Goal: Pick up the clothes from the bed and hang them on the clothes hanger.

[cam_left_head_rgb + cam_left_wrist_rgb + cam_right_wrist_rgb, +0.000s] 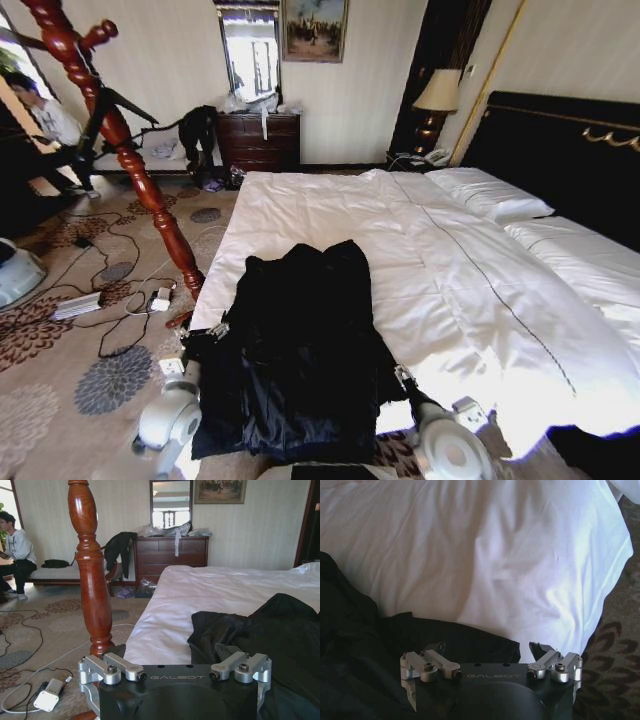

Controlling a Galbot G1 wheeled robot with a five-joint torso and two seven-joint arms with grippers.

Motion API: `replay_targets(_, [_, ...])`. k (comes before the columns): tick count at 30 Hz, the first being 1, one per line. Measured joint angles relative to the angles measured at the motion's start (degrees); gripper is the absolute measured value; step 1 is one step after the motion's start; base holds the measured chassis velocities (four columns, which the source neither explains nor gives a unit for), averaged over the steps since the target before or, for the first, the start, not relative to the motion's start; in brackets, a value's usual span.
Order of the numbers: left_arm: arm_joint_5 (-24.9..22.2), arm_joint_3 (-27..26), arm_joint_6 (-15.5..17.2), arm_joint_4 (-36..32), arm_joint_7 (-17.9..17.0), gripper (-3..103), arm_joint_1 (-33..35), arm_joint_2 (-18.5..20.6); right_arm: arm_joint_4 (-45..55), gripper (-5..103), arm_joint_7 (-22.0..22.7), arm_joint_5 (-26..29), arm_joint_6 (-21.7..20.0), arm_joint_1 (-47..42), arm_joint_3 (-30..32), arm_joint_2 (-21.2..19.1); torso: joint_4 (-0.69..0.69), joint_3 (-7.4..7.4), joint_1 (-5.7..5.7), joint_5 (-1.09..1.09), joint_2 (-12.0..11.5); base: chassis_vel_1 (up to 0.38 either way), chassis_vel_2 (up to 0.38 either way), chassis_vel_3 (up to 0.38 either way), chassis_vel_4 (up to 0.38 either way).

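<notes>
Black coat [300,350] lies flat on the white bed [450,270], at the foot edge nearest the robot, long axis running 12 to 6 with the collar end toward 12 and the hem spilling over the edge at 6. Left gripper [205,338] sits at the coat's 9 o'clock side, right on its edge; right gripper [402,378] at the 3 o'clock side, low corner. Both about equally near, one per flank.

Left wrist view: left gripper [172,652] fingers spread wide, nothing between them, coat [260,640] just ahead and off toward the right finger. Right wrist view: right gripper [490,652] fingers also wide apart, holding nothing, coat [365,650] fabric directly under and ahead of the left finger, white duvet [495,555] beyond.

Coat stand [110,130], reddish-brown turned wood, rises at about 10 o'clock from the coat, base on the carpet just beside the bed's left edge. It's on the left arm's side, so the lift probably swings that way.

Room: bed surface past the coat is open. Floor by the stand base has cables and a white adapter [49,700]; tight there.
</notes>
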Motion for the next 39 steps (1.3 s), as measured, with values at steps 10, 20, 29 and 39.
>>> replay_targets(10, [0.2,0.4,0.3,-0.1,-0.3,100,0.2,-0.1,-3.9,84,-0.5,1.6,1.5,4.6,-0.2,2.3,0.01,0.00,0.00,0.00,0.0,0.000,0.000,0.000,0.000])
replay_targets(20, [0.0,0.2,0.6,-0.2,-0.9,100,-0.1,0.2,-4.4,50,-1.6,1.5,3.1,5.6,1.3,1.5,0.00,0.01,0.00,0.01,0.0,0.000,0.000,0.000,0.000])
replay_targets(29, [-0.1,0.9,0.7,0.5,-1.2,100,-0.7,-0.4,-4.3,19,-3.1,1.1,4.2,5.5,2.2,0.5,0.00,0.00,0.00,0.01,0.0,0.000,0.000,0.000,0.000])
replay_targets(39, [-0.1,1.3,0.8,1.1,-1.6,100,-1.3,-1.0,-1.9,1,-4.1,1.2,5.8,7.4,8.9,-2.3,0.00,0.00,0.00,0.02,0.0,0.000,0.000,0.000,0.000])
